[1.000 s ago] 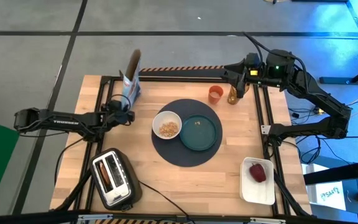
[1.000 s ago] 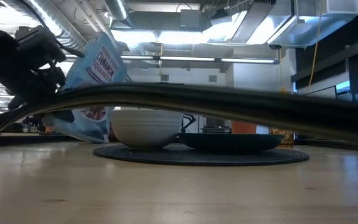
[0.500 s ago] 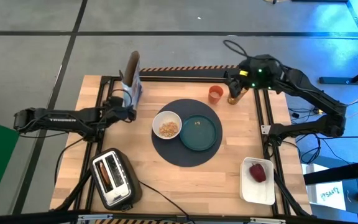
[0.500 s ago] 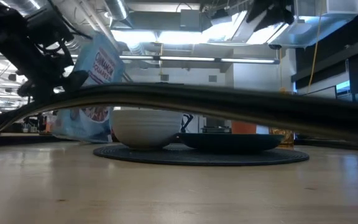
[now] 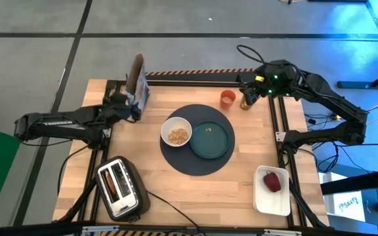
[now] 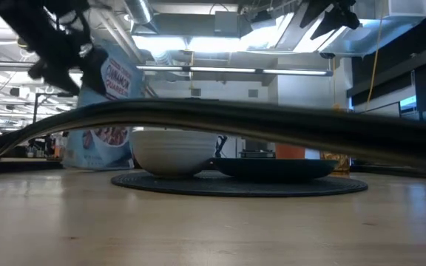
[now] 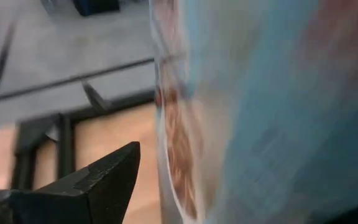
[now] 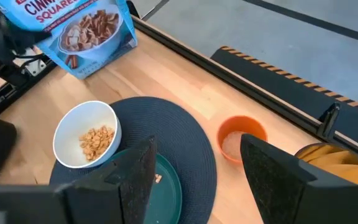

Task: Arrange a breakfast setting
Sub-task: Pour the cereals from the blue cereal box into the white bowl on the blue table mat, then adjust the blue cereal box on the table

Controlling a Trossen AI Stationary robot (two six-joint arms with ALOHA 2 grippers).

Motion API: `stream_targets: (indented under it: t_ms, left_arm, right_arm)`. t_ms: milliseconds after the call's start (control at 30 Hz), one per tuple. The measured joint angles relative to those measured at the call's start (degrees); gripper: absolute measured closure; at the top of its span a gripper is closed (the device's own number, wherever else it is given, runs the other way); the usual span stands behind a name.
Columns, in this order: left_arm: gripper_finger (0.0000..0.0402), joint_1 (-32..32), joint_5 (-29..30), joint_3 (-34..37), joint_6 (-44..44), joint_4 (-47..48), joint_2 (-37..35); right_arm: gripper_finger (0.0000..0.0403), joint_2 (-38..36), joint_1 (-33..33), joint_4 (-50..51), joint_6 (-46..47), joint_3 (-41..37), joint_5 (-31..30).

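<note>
Nearest the front edge of the wooden table point(image 5: 228, 190) stands the silver-black toaster point(image 5: 119, 189) on the left. On the right is the white rectangular tray point(image 5: 272, 191), with the dark red fruit point(image 5: 272, 181) lying in it.

In the middle lies the dark round woven mat point(image 5: 197, 139). On it the small white bowl point(image 5: 176, 131) holds pale brown cereal point(image 8: 96, 139), and the teal plate point(image 5: 211, 139) sits just beside the bowl, a small crumb on its surface.

Farther back, off the mat, the small orange cup point(image 5: 227, 99) stands near the rear rail. Just beside it is a yellowish container point(image 5: 246, 99), too poorly seen to identify.

At the back left the blue cereal bag point(image 5: 138, 88) printed with cinnamon squares stands upright on the table. The left gripper point(image 5: 127, 105) is right at the bag, its fingers point(image 7: 92, 183) spread wide; I cannot tell whether they touch it.

The right gripper point(image 5: 249, 88) hangs above the back right corner over the cup and container, fingers point(image 8: 135, 177) parted and empty.
</note>
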State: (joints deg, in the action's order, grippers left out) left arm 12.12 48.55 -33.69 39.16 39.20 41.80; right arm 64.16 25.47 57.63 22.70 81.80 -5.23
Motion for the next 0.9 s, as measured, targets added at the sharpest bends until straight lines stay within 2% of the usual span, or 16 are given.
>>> stream_targets:
  t_ms: [233, 600, 733, 800, 900]
  left_arm:
    - [0.0064, 0.0, 5.8, -10.5, -6.5, 7.4, 0.0]
    - [0.0063, 0.0, 5.3, -25.2, -18.8, 6.8, 0.0]
    - [0.0067, -0.2, 3.3, -29.8, -26.0, 0.6, 0.0]
    - [0.0073, -0.5, 1.0, -30.4, -29.7, -5.6, 0.0]
    - [0.0085, -1.0, -3.3, -30.4, -35.0, -15.5, 0.2]
  right_arm:
    - [0.0178, 0.0, 0.0, 0.0, 0.0, 0.0, 0.3]
    - [0.0178, 0.0, 0.0, 0.9, -0.2, 0.0, -0.2]
    - [0.0178, 0.1, 0.1, 5.7, -0.2, 0.0, -5.8]
    - [0.0178, 0.1, 0.1, 8.5, 0.0, 0.0, -8.4]
    - [0.0178, 0.1, 0.1, 12.8, 1.6, 0.0, -7.8]
